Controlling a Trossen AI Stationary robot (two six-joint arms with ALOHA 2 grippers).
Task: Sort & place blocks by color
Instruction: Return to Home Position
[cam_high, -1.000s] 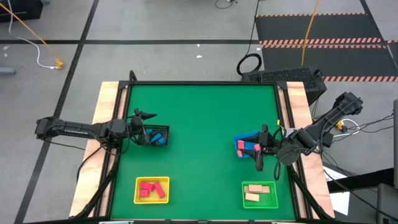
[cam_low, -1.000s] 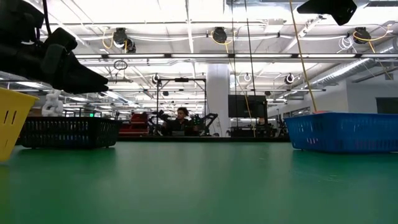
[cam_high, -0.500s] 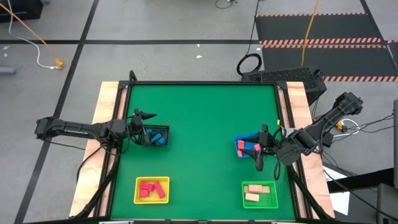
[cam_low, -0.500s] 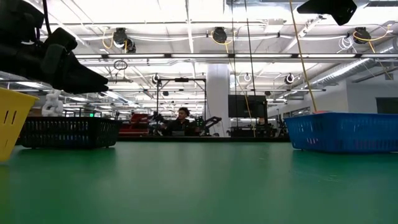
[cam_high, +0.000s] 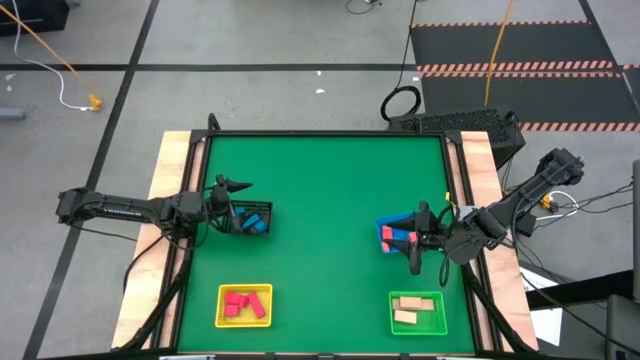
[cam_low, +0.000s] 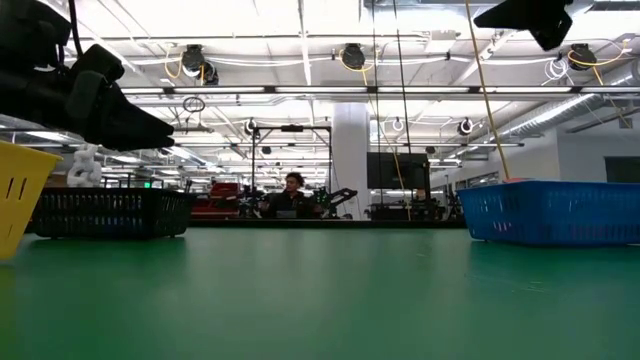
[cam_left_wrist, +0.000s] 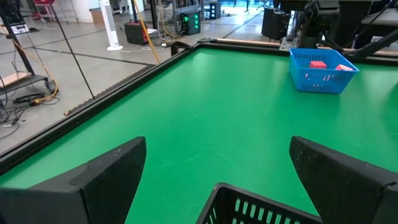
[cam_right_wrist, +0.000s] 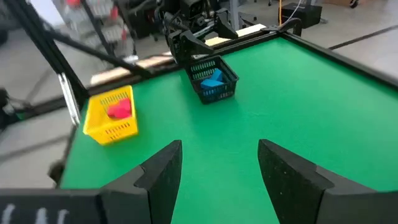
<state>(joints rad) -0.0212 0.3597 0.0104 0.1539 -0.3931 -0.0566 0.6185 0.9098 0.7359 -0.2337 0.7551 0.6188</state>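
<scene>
We see both arms raised well above the green table (cam_high: 320, 170). The left gripper (cam_high: 232, 205) hangs at the left side of the table, just over the near edge of the black tray (cam_high: 266, 207). In the left wrist view its two fingers (cam_left_wrist: 112, 174) stand wide apart. Nothing is between them and they touch nothing; only the rim of the tray shows below the gap. The right gripper (cam_high: 420, 238) is at the right side of the table, above the blue tray (cam_high: 381, 224). In the right wrist view its fingers (cam_right_wrist: 161, 174) are also spread apart, and they hold nothing.

The blocks all lie inside trays. The blue blocks (cam_high: 257, 223) are in the black tray. The red and pink blocks (cam_high: 400, 236) are in the blue tray. The red blocks (cam_high: 237, 303) are in the yellow tray (cam_high: 245, 324), at the lower left of the high view. The cream blocks (cam_high: 406, 302) are in the green tray (cam_high: 441, 318), at the lower right.

In the low view a person (cam_low: 292, 190) sits far behind the table, in the room.
</scene>
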